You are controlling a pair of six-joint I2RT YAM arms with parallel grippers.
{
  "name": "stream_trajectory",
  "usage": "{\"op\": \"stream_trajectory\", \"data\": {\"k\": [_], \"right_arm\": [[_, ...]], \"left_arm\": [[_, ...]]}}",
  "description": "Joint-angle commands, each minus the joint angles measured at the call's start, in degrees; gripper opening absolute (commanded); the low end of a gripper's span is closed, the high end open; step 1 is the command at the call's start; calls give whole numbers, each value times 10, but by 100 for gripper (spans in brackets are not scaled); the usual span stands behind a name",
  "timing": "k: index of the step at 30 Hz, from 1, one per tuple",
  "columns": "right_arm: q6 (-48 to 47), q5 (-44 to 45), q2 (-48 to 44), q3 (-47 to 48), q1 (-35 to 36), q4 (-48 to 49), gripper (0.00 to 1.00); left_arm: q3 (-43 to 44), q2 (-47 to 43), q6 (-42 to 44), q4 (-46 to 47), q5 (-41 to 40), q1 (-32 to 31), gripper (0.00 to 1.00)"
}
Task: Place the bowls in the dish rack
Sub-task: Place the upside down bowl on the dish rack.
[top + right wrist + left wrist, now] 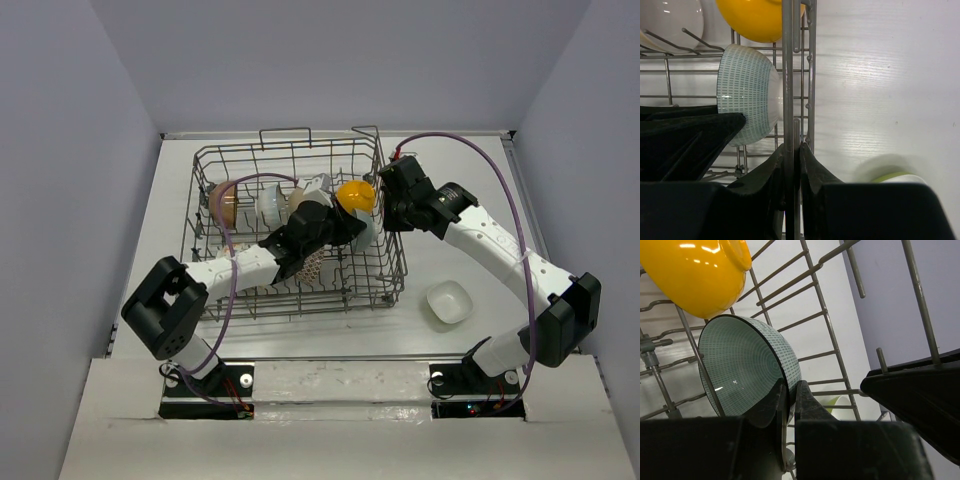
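Left tool [788,396]: clenched on the rim of the teal bowl [745,367], one finger inside the bowl and one outside it, reaching into the right half of the dish rack [290,302].
Right tool [792,152]: clenched on the top rail of the rack's right wall, holding the basket itself and no bowl.
Teal bowl: on edge among the tines, close to the right wall, its foot turned toward that wall and its open side facing left.
Yellow bowl [355,194]: tipped on edge in the far right part of the rack, just beyond the teal bowl.
Brown bowl [224,203]: on edge at the far left of the rack.
White bowl [270,205]: on edge just right of the brown bowl, in the same far row.
Middle of the row: too crowded, and too hidden by the left arm [240,268], to tell the pieces apart.
Patterned bowl [312,268]: in the nearer part of the rack, partly under the left arm.
Square white bowl [448,302]: upright on the bench [470,200], outside the rack, to the near right and clear of its wall.
Dish rack: standing at the middle of the white bench, handles up on the far side.
The two tools: close together at the rack's right wall, one inside it and one on it; whether they touch cannot be told.
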Motion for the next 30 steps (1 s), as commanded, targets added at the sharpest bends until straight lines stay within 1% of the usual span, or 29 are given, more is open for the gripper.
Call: {"op": "stream_trajectory", "data": {"k": [1,8,15,25,30], "right_arm": [[18,1,8,-2,-5,11,7],[18,0,10,-4,-5,12,7],[19,-1,13,-4,-5,13,7],[19,-2,15,-1,-5,12,7],[18,-1,15,0,-5,11,7]], "left_arm": [[-16,-27,22,-77,-90,25,0],[2,-26,20,-137,-133,26,0],[14,-18,22,-189,-156,26,0],[18,-11,26,-225,-178,26,0],[5,-11,23,-233,-186,26,0]]}}
